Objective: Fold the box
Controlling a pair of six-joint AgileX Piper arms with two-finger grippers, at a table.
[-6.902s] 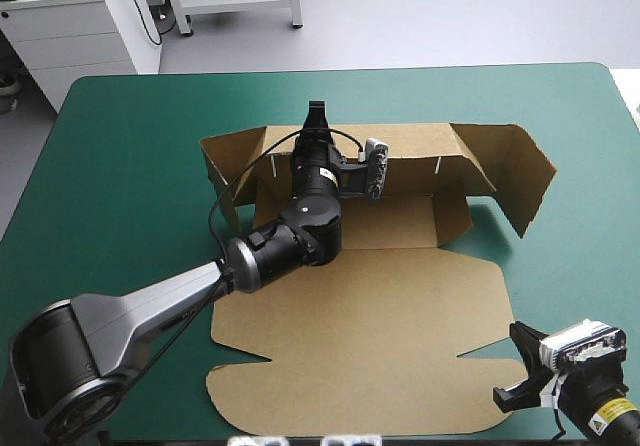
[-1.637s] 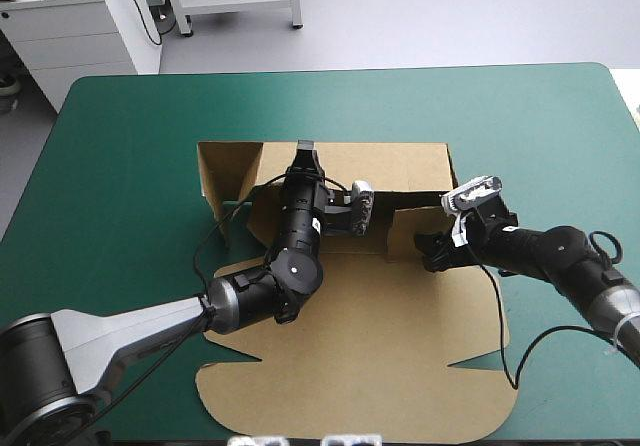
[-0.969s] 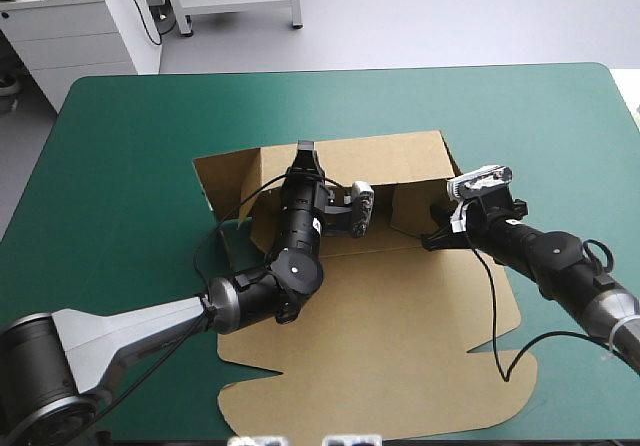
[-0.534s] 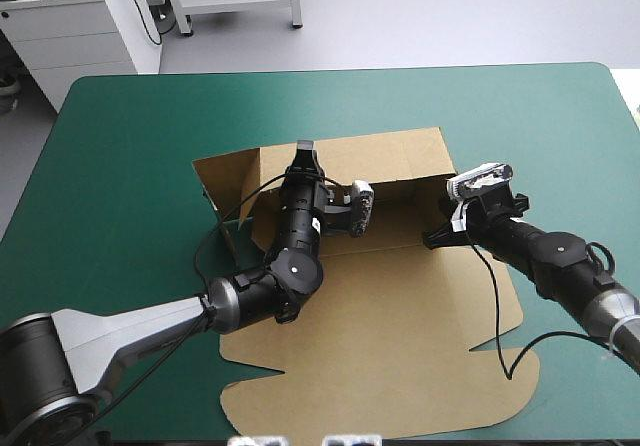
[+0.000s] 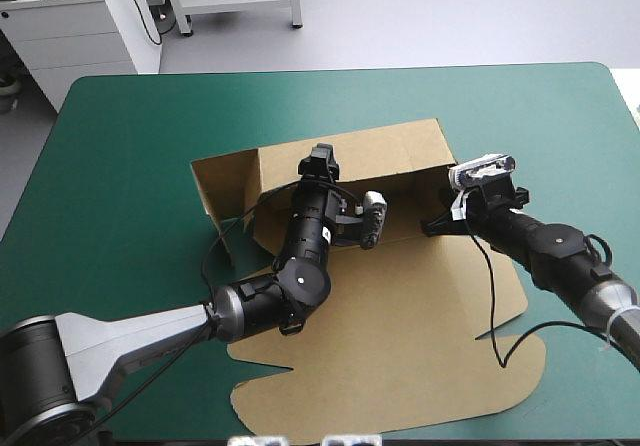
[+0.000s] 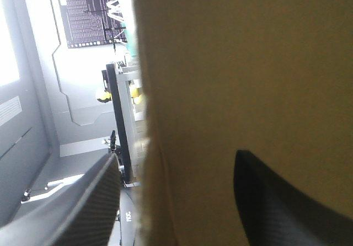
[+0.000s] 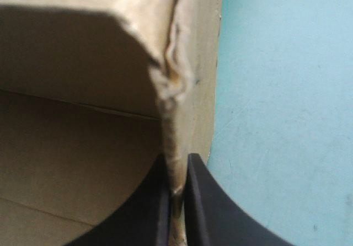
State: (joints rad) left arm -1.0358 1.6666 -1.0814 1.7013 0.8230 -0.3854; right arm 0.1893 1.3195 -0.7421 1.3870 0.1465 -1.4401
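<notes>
right gripper [image 7: 176, 162] has its black fingers [image 7: 146, 213] pinched tight on the right wall of the brown cardboard box [image 5: 400, 306]; left gripper [image 6: 176, 158] is spread apart, in front of the box's raised back wall; box sits mid teal-green table cover [image 5: 130, 146], lid panel flat
</notes>
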